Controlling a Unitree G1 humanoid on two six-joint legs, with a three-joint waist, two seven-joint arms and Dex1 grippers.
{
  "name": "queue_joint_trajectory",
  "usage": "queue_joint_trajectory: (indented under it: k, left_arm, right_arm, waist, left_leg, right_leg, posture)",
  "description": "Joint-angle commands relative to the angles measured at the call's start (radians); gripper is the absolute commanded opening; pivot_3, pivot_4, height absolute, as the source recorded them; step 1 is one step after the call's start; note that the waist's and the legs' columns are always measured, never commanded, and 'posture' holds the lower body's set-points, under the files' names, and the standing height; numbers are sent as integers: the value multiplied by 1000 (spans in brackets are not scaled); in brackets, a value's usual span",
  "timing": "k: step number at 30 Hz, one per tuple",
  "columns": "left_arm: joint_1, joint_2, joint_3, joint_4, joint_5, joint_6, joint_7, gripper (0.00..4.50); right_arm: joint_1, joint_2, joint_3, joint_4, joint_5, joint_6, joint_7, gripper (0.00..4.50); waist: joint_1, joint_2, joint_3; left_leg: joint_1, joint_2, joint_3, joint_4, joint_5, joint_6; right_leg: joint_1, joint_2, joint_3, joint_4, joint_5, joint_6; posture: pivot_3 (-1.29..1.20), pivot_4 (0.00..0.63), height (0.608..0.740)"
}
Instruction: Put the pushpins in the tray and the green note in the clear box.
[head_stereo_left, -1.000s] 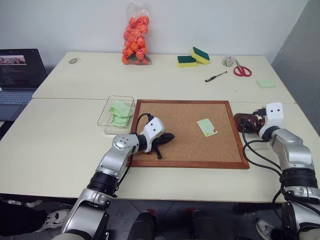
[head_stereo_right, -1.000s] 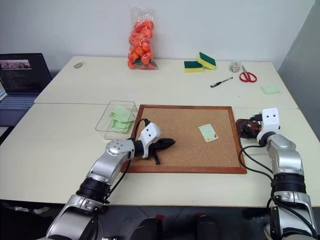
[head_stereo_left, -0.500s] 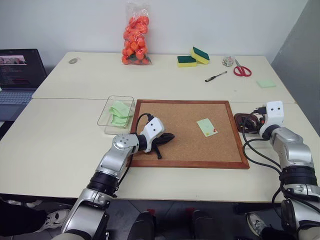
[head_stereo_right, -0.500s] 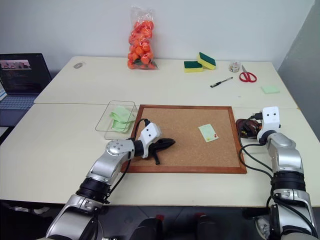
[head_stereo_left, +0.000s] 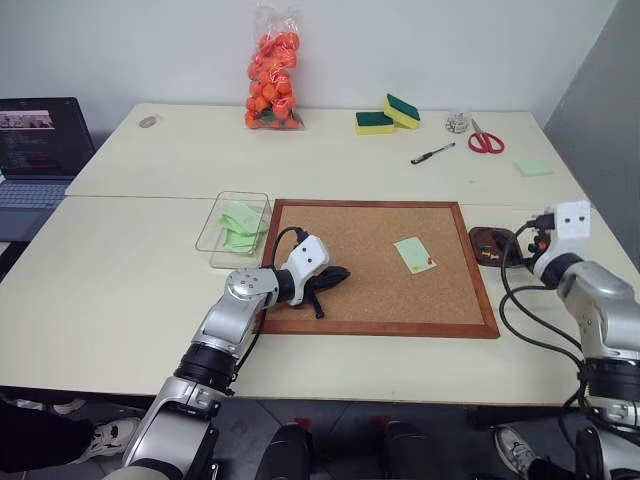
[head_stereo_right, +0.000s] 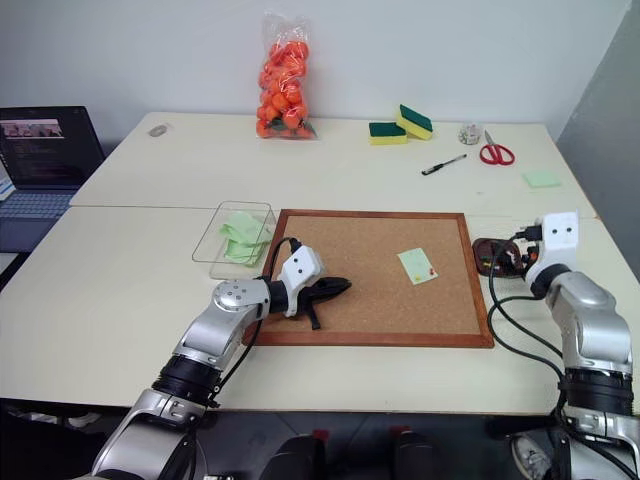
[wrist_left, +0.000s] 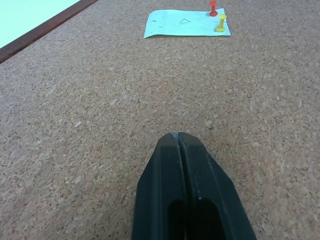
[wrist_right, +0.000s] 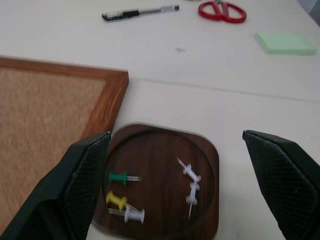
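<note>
Still two pins to pull before the note can go in the box

Centre frame, the corkboard (head_stereo_left: 378, 264) carries the green note (head_stereo_left: 413, 254), fixed at its lower right corner by a red pushpin (wrist_left: 213, 7) and a yellow pushpin (wrist_left: 220, 23), so it cannot be lifted yet. Left of the board, the clear box (head_stereo_left: 233, 228) already holds green slips. At right, the tray (wrist_right: 160, 182) holds five loose pins beneath the right gripper (wrist_right: 180, 165), fingers spread wide, holding nothing. The left gripper (wrist_left: 182, 145), fingers pressed together and empty, rests on cork, pointing toward the note
</note>
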Motion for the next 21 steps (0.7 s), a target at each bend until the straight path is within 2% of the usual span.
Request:
queue_joint_trajectory:
  k: [1, 9, 21]
  left_arm:
    - [17, 0, -25, 8, 11, 4, -10, 0]
    - [18, 1, -28, 6, 12, 4, -9, 0]
    - [21, 1, -32, 0, 9, 5, -16, 0]
  right_arm:
    - [29, -4, 12, -96, 15, -48, 42, 4491]
    - [114, 55, 67, -286, 135, -32, 165, 4491]
    - [149, 94, 158, -287, 79, -87, 158, 4491]
  waist:
    - [0, 0, 0]
    - [1, 0, 0]
    - [0, 0, 0]
  left_leg:
    - [0, 0, 0, 0, 0, 0]
    - [0, 0, -1, 0, 0, 0]
    - [0, 0, -1, 0, 0, 0]
  right_leg:
    - [0, 0, 0, 0, 0, 0]
    - [0, 0, 0, 0, 0, 0]
    - [0, 1, -1, 0, 0, 0]
  posture:
    - [0, 150, 740]
    - [0, 150, 740]
    - [0, 150, 740]
